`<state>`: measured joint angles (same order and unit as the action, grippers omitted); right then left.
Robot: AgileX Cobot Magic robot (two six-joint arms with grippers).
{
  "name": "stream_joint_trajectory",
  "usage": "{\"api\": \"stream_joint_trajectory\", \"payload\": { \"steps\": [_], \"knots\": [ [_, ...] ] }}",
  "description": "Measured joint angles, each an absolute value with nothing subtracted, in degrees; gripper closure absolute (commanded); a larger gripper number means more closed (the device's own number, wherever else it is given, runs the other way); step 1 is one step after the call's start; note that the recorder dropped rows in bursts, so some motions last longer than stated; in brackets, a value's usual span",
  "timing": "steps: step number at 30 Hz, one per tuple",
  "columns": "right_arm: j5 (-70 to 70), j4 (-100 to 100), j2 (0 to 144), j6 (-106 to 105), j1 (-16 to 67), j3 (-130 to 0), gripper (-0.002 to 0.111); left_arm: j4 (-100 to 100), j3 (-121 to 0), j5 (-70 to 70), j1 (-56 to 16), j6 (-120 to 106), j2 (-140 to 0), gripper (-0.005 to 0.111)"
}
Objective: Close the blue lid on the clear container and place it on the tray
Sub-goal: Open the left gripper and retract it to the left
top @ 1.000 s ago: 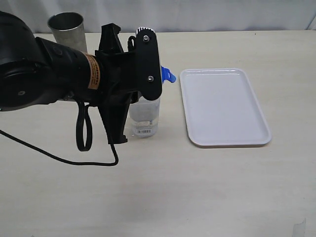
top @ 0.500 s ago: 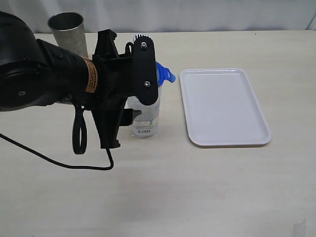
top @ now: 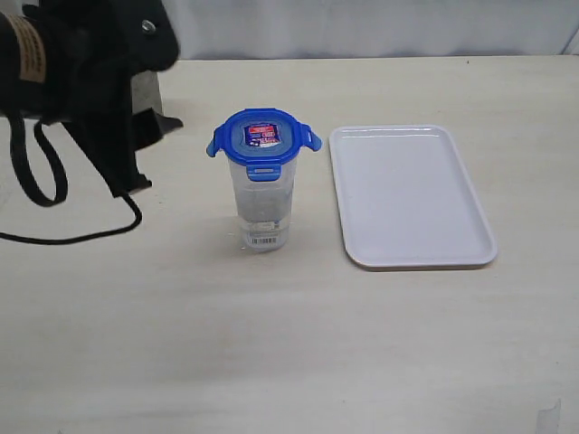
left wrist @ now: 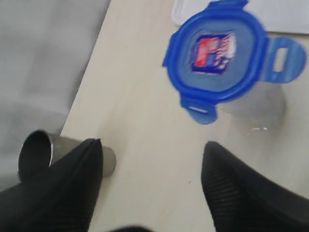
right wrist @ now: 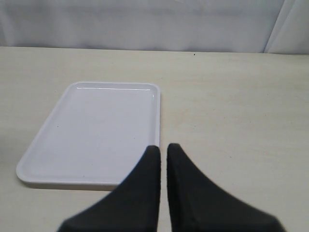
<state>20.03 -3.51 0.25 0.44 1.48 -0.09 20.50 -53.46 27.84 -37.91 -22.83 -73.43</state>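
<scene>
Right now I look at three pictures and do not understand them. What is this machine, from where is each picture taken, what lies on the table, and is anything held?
It is a robot with two arms, each ending in a two-fingered gripper. The wide picture comes from a camera off the arms. The other two come from cameras on the wrists, so the black shapes there are gripper fingers. On the table stands a clear container with a blue lid resting on top. A white tray lies beside it, and a grey metal cup stands apart. The left gripper is open and holds nothing. The right gripper is shut, also empty.
</scene>
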Motion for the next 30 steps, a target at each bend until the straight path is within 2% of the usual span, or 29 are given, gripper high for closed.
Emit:
{"api": "stream_joint_trajectory", "payload": {
  "steps": [3,5,9,10,14,20,30],
  "knots": [
    [20.03,-3.51,0.25,0.44,1.48,-0.09,0.103,20.4,-53.46,24.97,-33.71,-16.76,-73.65,0.053],
    [20.03,-3.51,0.25,0.44,1.48,-0.09,0.103,20.4,-53.46,21.93,-31.18,-12.33,-73.69,0.066],
    [20.03,-3.51,0.25,0.44,1.48,-0.09,0.103,20.36,-53.21,15.43,-27.35,-5.75,-73.78,0.101],
    [20.03,-3.51,0.25,0.44,1.48,-0.09,0.103,20.27,-52.62,12.75,-26.42,-4.68,-73.78,0.107],
    [20.03,-3.51,0.25,0.44,1.48,-0.09,0.103,20.06,-46.83,-1.63,-22.25,0.44,-73.78,0.107],
    [20.03,-3.51,0.25,0.44,1.48,-0.09,0.103,19.93,-33.95,-34.18,-15.51,8.18,-74.41,0.107],
    [20.03,-3.51,0.25,0.44,1.48,-0.09,0.103,37.19,-30.16,-58.73,-4.08,22.5,-87.72,0.107]
  ]
}}
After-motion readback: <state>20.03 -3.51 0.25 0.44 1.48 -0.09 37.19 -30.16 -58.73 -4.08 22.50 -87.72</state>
